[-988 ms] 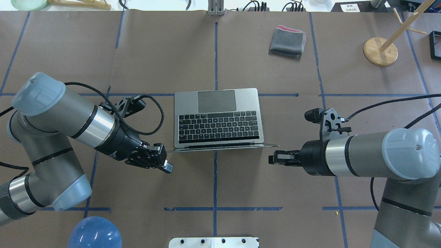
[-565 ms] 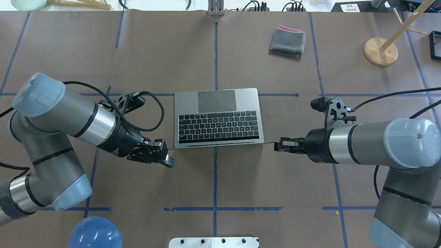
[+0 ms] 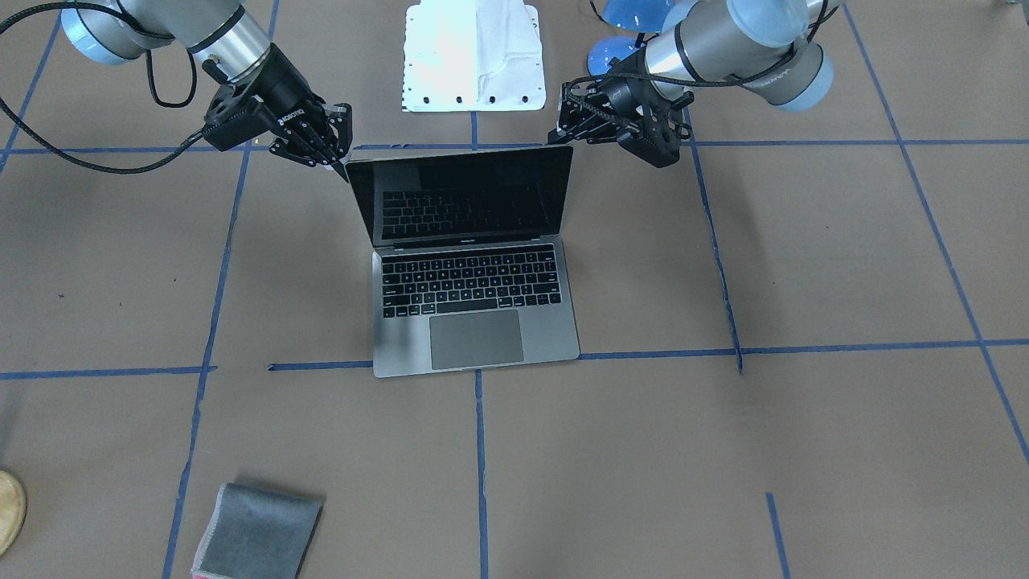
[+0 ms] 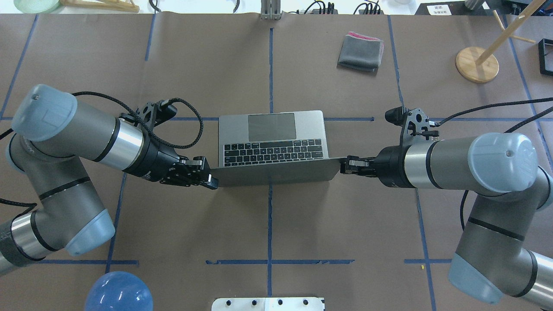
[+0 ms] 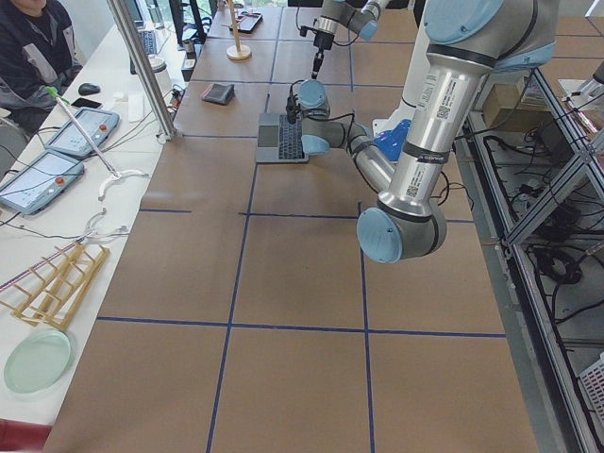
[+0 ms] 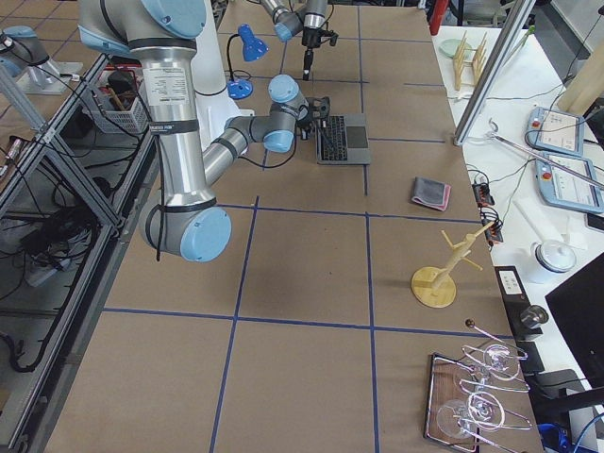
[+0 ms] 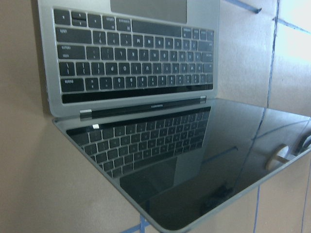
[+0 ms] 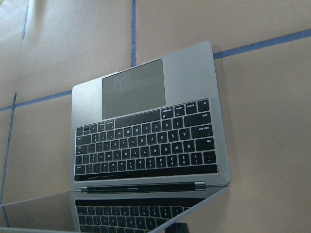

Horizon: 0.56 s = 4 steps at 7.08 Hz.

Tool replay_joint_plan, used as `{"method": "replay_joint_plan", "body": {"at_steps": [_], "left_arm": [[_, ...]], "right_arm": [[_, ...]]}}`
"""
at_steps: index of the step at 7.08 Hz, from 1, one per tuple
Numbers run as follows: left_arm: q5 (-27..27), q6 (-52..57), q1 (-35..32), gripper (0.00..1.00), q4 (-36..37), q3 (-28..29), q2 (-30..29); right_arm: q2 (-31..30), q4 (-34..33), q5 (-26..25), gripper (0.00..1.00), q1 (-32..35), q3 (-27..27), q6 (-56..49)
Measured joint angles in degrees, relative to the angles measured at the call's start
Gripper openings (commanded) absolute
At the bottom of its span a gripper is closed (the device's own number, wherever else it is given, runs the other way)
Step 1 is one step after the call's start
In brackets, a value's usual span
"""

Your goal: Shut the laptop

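Note:
The space-grey laptop [image 4: 272, 129] stands open in the table's middle, keyboard and trackpad facing away from me. Its lid [image 4: 276, 174] leans forward over the nearest key rows. In the front-facing view the black screen [image 3: 462, 197] is still well raised. My left gripper [image 4: 207, 176] is shut and sits at the lid's top left corner. My right gripper [image 4: 346, 165] is shut and touches the lid's top right corner. Both are behind the lid. The left wrist view shows the screen [image 7: 194, 165] mirroring the keys. The right wrist view shows the keyboard [image 8: 146, 145].
A folded grey cloth [image 4: 360, 52] lies far right of the laptop. A wooden stand [image 4: 476, 64] is at the far right. A blue lamp [image 4: 117, 291] and a white plate [image 4: 268, 303] are near my base.
Both grippers have moved forward, away from my base, against the lid's top corners. The lid has swung from about upright to leaning over the keyboard.

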Motion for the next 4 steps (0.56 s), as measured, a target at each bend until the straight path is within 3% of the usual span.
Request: {"method": "replay_joint_plan", "body": {"at_steps": [4], "left_arm": [[4.88, -0.04, -2.78, 0.00, 0.27, 2.62, -1.77]], "right_arm": [[6.89, -10.48, 0.28, 0.04, 2.42, -1.10, -1.10]]}}
